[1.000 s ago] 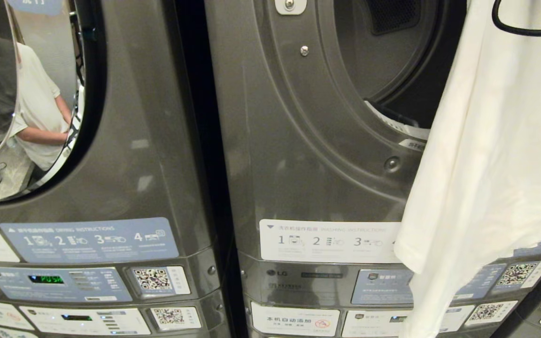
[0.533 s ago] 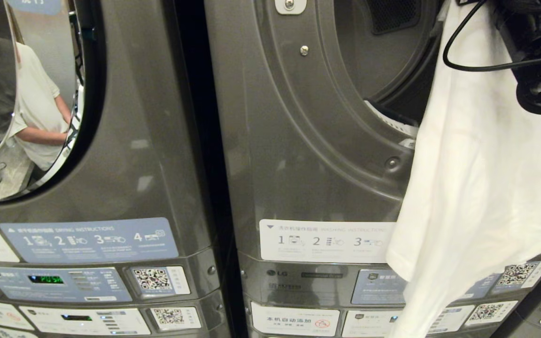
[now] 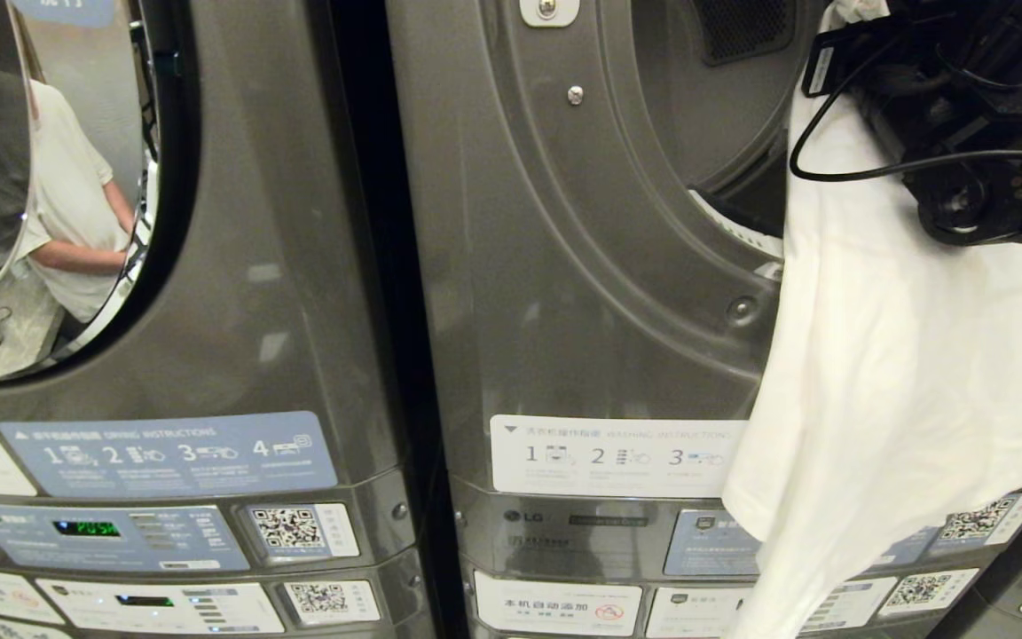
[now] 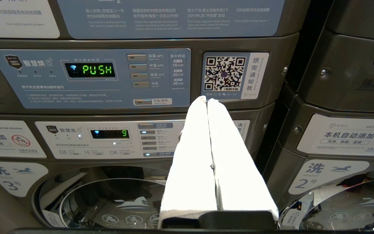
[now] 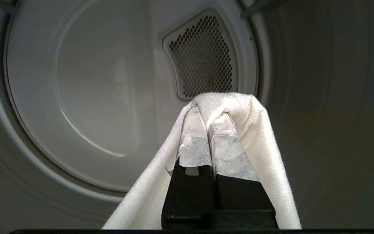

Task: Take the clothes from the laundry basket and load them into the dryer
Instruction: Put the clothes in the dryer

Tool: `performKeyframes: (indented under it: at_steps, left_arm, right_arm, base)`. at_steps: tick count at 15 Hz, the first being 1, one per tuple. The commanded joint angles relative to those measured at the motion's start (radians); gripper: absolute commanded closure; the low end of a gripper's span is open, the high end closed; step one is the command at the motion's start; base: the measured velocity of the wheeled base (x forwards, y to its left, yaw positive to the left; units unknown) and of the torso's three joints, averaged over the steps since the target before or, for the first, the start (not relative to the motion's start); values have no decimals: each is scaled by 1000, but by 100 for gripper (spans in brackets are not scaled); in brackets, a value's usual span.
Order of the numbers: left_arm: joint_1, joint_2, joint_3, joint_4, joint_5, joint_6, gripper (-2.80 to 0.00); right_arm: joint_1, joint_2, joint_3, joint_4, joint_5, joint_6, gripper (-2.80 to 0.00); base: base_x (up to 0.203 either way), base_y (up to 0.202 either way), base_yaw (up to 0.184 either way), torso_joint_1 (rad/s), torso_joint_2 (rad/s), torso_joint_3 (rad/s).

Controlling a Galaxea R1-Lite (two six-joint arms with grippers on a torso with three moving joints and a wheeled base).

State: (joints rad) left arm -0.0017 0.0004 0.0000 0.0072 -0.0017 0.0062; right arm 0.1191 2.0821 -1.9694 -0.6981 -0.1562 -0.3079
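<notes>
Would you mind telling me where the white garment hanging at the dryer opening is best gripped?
Grip the white garment at its bunched top fold, where the right gripper is shut on it at the dryer opening. Come from the front: the rest hangs loose below and gives no firm hold.

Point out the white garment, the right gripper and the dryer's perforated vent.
White garment (image 3: 901, 355), head view: the hanging middle of the cloth.
Right gripper (image 5: 210, 125), right wrist view: between the fingertips, shut on cloth.
Vent (image 5: 203, 55), right wrist view: mesh centre.
</notes>
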Motion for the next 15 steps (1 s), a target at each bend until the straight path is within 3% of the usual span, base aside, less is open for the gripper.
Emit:
performKeyframes:
  at_steps: [1, 7, 8, 15]
  left_arm:
    - [0, 0, 0, 0, 0, 0, 0]
    - [0, 0, 0, 0, 0, 0, 0]
    - [0, 0, -1, 0, 0, 0, 0]
    - [0, 0, 0, 0, 0, 0, 0]
  right_arm:
    - [-1, 15, 3, -3, 0, -5, 0]
    - [-13, 29, 1, 3, 66, -16, 0]
    - [-14, 30, 1, 2, 66, -26, -280]
    - [-29, 29, 3, 3, 67, -30, -280]
  base:
    - [0, 0, 0, 0, 0, 0]
    - [0, 0, 0, 0, 0, 0]
    - [0, 0, 0, 0, 0, 0]
    - [0, 0, 0, 0, 0, 0]
